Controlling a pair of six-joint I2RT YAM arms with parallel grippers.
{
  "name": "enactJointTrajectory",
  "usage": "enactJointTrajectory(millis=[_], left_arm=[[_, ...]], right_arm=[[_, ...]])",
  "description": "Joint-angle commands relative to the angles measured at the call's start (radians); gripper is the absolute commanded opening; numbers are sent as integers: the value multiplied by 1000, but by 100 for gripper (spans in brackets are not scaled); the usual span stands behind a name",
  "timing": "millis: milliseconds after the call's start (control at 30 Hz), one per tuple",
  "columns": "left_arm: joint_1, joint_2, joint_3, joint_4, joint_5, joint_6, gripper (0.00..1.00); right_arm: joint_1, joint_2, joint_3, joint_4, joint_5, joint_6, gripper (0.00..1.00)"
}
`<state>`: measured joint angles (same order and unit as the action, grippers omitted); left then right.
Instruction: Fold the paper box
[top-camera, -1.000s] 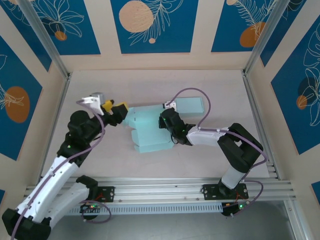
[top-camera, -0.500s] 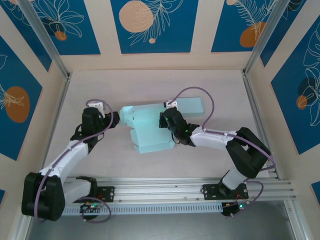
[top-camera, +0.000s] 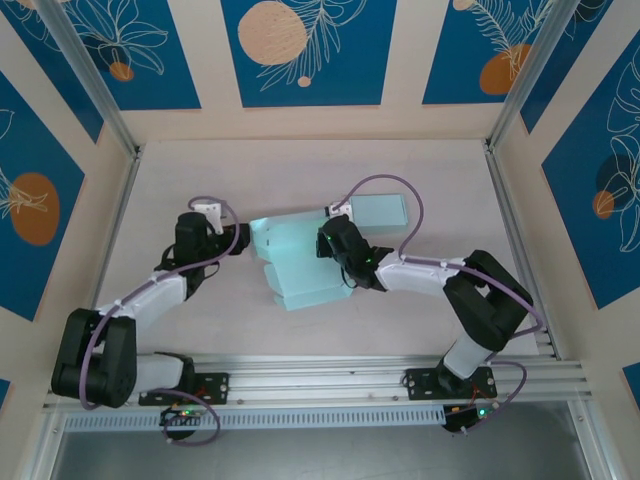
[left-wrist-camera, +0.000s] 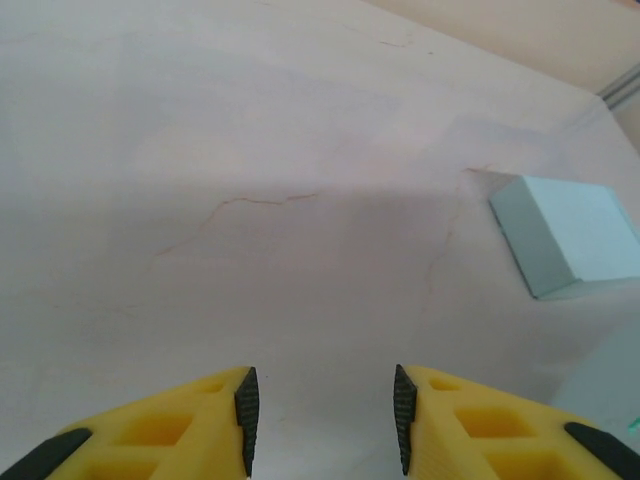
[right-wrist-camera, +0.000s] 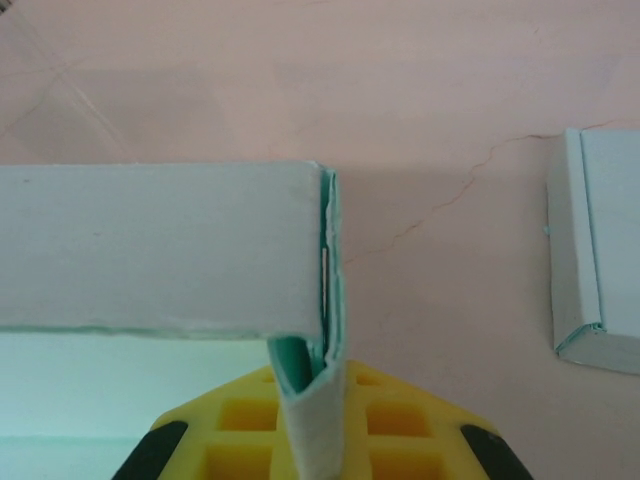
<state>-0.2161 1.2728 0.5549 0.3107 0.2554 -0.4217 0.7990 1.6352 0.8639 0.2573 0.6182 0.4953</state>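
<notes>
From the near edge both arms reach in to the middle of the table (top-camera: 420, 170), where the pale green paper box (top-camera: 300, 262) lies partly folded, one long wall standing up. The left tool (left-wrist-camera: 320, 420) sits low just beside the box's left edge, its yellow pads apart with only bare table between them; it holds nothing. On the other side the right tool (right-wrist-camera: 310, 415) is clamped on a thin upright flap at the corner of that raised wall. Farther back and to the right, well apart, a smaller folded box (top-camera: 380, 210) rests on the table.

The weak spot looks to me like that pinched flap. It is thin paper, and a hard or skewed pull could tear it or crease it off the fold line. The left tool also worries me. If it shuts where it is, it may catch air or nudge the light box sliding, and then the standing wall could flop flat.
</notes>
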Motion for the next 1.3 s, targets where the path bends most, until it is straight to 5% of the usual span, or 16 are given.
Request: enactJointTrajectory(millis=[0,300,500,767,1267], left_arm=[[-26,-1,-17,74,94,-27,41],[-134,-2,-80,192,22,-158,41],[-170,-6,-81,149,6,-124,45],[-169,-98,-73,-18,30,32,65],[-160,-148,-137,-50,135,65,68]], right_arm=[[6,20,38,5,18,20,0],[7,43,63,-15,6,43,0],[8,40,66,-27,10,42,0],[7,38,64,-29,2,35,0],[6,47,63,-27,-6,21,0]])
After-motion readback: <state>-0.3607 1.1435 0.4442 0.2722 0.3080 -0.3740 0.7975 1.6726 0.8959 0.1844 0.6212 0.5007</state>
